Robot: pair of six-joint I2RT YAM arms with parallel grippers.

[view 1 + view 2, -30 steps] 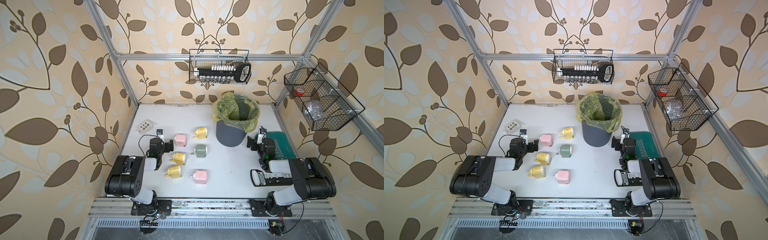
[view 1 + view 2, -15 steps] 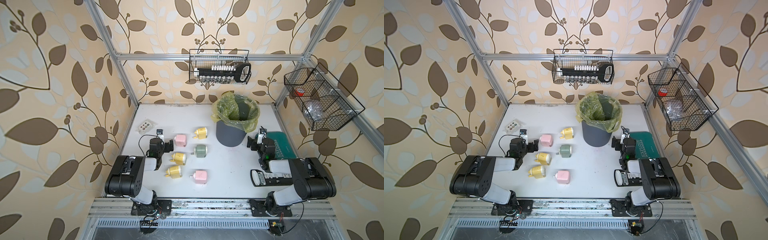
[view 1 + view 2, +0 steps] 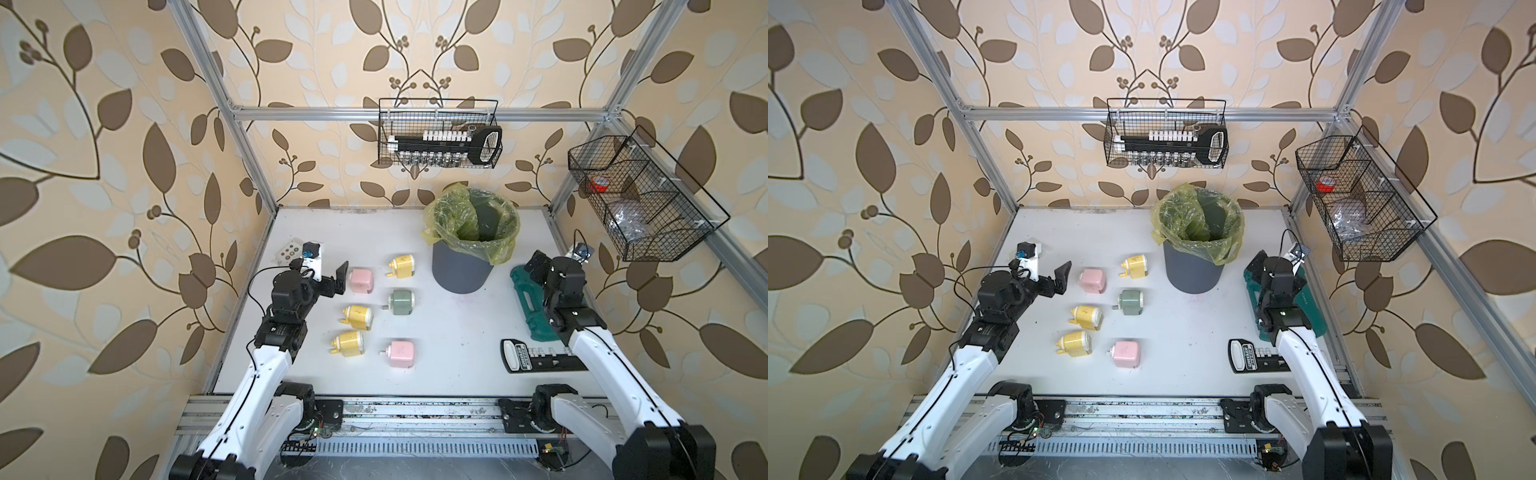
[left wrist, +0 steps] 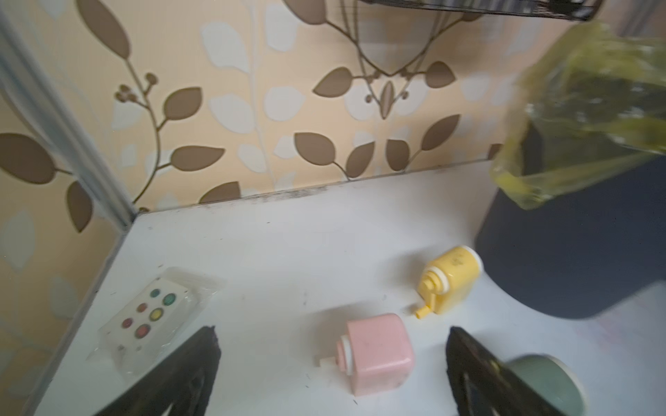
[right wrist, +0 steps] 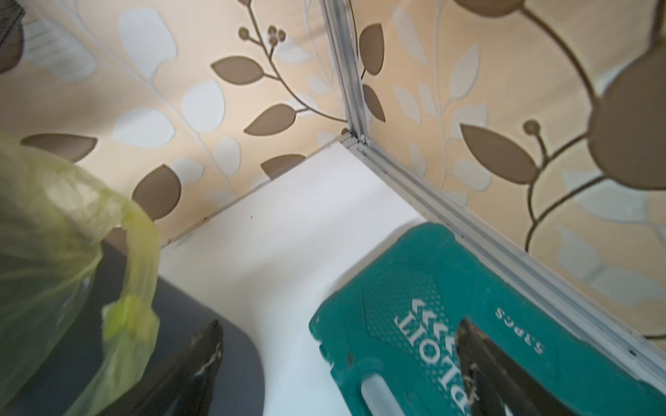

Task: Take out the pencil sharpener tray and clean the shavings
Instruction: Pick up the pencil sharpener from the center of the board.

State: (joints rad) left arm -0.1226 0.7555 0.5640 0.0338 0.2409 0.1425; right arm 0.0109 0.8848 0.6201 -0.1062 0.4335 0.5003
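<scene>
On the table [image 3: 449, 332] are counted three yellow sharpeners [image 3: 402, 266] [image 3: 358, 318] [image 3: 349, 344], two pink sharpeners [image 3: 360, 279] [image 3: 401, 353], one green sharpener [image 3: 402, 300]. Left gripper [image 4: 331, 333] and right gripper [image 5: 340, 324] are held apart, empty.

In the right wrist view, lower right of the frame, the teal tool case [image 5: 414, 288] carries white brand lettering under a row of chevrons. It stands upside down to me and is partly covered, and I make it out as "EXPLOIT". Nearer the case's right edge, small white print, also inverted, looks like "53PCS".

In both top views, lower right, the black socket rail [image 3: 519, 355] [image 3: 1246, 356] on the tabletop has a white-edged label. I cannot read its word at this size.
</scene>
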